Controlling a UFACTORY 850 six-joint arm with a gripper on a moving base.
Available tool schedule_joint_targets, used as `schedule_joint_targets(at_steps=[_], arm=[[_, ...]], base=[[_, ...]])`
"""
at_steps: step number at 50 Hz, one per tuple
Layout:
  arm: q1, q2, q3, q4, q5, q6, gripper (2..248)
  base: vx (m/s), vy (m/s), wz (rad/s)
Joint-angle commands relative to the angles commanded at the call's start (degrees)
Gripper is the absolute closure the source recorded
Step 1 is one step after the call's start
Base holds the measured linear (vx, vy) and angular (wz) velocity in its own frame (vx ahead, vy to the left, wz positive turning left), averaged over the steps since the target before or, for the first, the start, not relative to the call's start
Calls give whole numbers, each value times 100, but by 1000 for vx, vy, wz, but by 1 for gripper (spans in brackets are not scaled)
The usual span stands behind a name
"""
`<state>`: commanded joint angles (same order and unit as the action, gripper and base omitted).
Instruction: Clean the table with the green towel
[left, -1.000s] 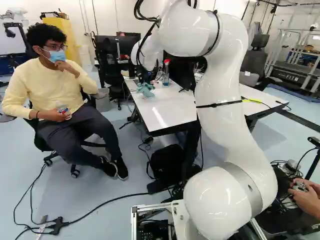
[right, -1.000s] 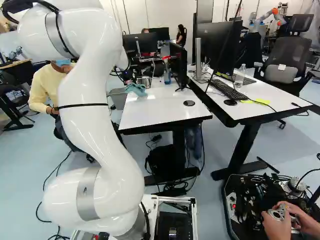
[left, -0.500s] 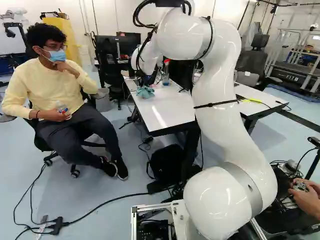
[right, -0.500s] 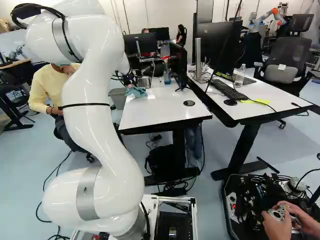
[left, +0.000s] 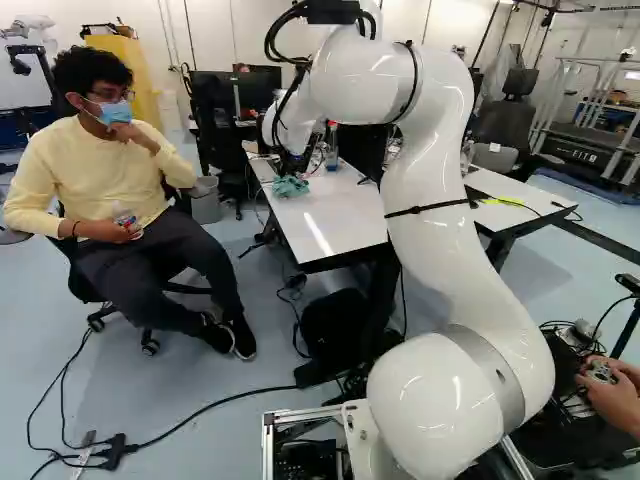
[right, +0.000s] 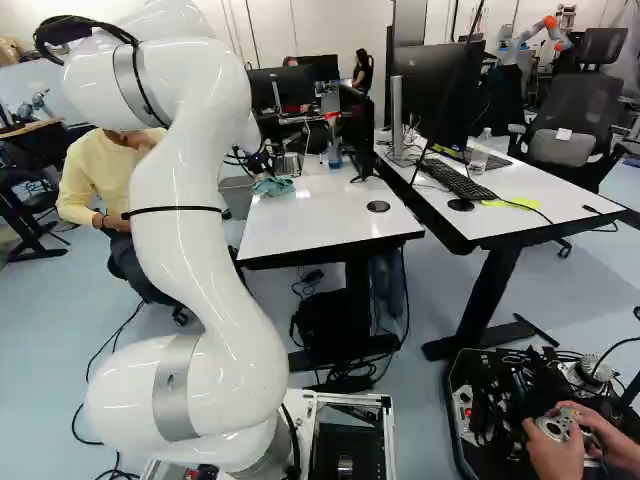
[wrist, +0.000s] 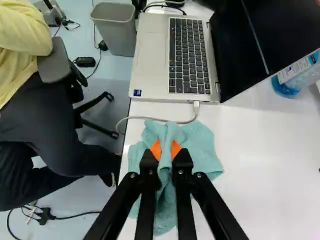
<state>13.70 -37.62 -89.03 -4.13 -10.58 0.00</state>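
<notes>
Towel (wrist: 197, 152) is lying crumpled on the white table (wrist: 260, 145), spreading along the edge near the laptop (wrist: 150, 55). Gripper (left: 288, 177) is pointing down at it; jaws are clamping on a raised fold of the cloth, an orange pad (wrist: 156, 149) pressing from either side. White cable (wrist: 162, 120) is running from the laptop's side, passing between laptop and cloth. Bottle (wrist: 295, 80) is standing beyond the laptop screen (wrist: 265, 35). In the right base view, a black disc (right: 378, 206) is resting on the same table, well apart from the cloth. Arm (left: 435, 215) is reaching over the table.
</notes>
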Motion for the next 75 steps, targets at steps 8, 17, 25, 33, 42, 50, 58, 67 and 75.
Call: schedule_joint_targets(at_steps=[8, 17, 25, 33, 42, 50, 58, 67, 75], arm=[[0, 2, 3, 0, 45, 0, 209], [-4, 49, 68, 0, 44, 0, 209], [-32, 88, 123, 0, -67, 0, 209], [-45, 98, 137, 0, -197, 0, 209], [-48, 100, 139, 0, -314, 0, 209], [-48, 100, 139, 0, -385, 0, 209], [-48, 100, 139, 0, -440, 0, 209], [-48, 100, 139, 0, -497, 0, 209], [-48, 100, 139, 0, -584, 0, 209]], base=[[0, 0, 0], [0, 0, 0], [0, 0, 0], [0, 0, 0], [0, 0, 0], [0, 0, 0], [0, 0, 0], [0, 0, 0], [0, 0, 0]])
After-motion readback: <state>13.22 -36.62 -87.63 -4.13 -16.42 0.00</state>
